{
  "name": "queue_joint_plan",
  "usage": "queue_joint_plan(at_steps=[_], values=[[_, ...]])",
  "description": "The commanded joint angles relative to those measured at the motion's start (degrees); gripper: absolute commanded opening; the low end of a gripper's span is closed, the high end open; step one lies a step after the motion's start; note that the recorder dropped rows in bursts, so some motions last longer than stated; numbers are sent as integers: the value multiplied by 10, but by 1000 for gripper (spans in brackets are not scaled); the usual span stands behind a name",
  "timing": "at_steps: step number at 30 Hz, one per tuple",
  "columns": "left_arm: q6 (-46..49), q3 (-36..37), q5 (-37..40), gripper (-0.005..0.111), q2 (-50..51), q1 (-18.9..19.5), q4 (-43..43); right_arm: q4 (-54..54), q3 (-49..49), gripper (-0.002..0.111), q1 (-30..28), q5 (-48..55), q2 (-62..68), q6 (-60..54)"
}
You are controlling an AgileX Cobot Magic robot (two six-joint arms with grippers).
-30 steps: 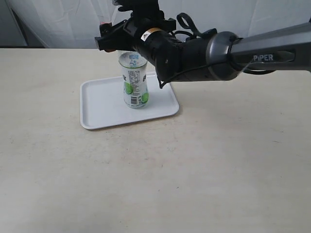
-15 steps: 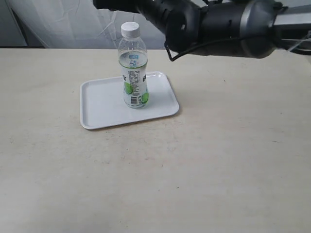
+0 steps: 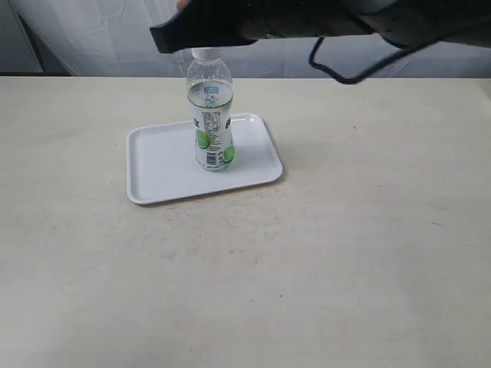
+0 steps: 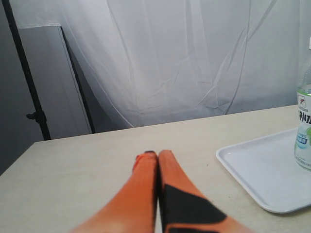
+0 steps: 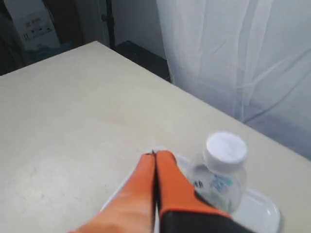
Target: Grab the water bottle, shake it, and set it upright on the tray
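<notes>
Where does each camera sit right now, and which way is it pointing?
Exterior: off the arms, looking down across the table at the water bottle standing on the tray; the right arm crosses the top.
Left wrist: low over the table, facing the curtain; left gripper shut, tray and bottle in view.
Right wrist: above the bottle, looking down; right gripper shut.
All three share bottle and tray.

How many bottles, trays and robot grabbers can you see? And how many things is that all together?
Bottles: 1, the water bottle.
Trays: 1, the white tray under it.
Grippers: 2, the left gripper and the right gripper, both shut and empty.
Total: 4 things.
</notes>
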Motion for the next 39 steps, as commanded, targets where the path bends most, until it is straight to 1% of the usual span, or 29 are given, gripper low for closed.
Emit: queue_joint_plan(at_steps=[1, 6, 10, 13, 17, 20, 25, 28, 31, 33, 36, 39], values=[[-2, 1, -3, 0, -3, -3, 2, 3, 97, -1, -49, 19, -77, 19], [-2, 1, -3, 0, -3, -3, 2, 6, 225, -1, -94, 2, -188, 24], [-2, 1, -3, 0, -3, -3, 2, 6, 303, -1, -102, -9, -289, 33], [-2, 1, -3, 0, -3, -3, 2, 7, 348, -1, -102, 18, -362, 33], [-2, 1, -3, 0, -3, -3, 2, 8, 367, -1, -102, 99, -439, 33], [-2, 1, -3, 0, -3, -3, 2, 21, 367, -1, -102, 138, -470, 33], [-2, 1, -3, 0, -3, -3, 2, 26, 367, -1, -102, 147, -508, 31], [-2, 1, -3, 0, -3, -3, 2, -19, 379, -1, -102, 95, -530, 21], [-2, 1, -3, 0, -3, -3, 2, -32, 409, -1, -108, 26, -555, 21], [-2, 1, -3, 0, -3, -3, 2, -32, 440, -1, -127, -13, -566, 31], [-2, 1, -3, 0, -3, -3, 2, -32, 489, -1, -174, -62, -574, 74], [-2, 1, -3, 0, -3, -3, 2, -33, 529, -1, -223, -73, -586, 88]])
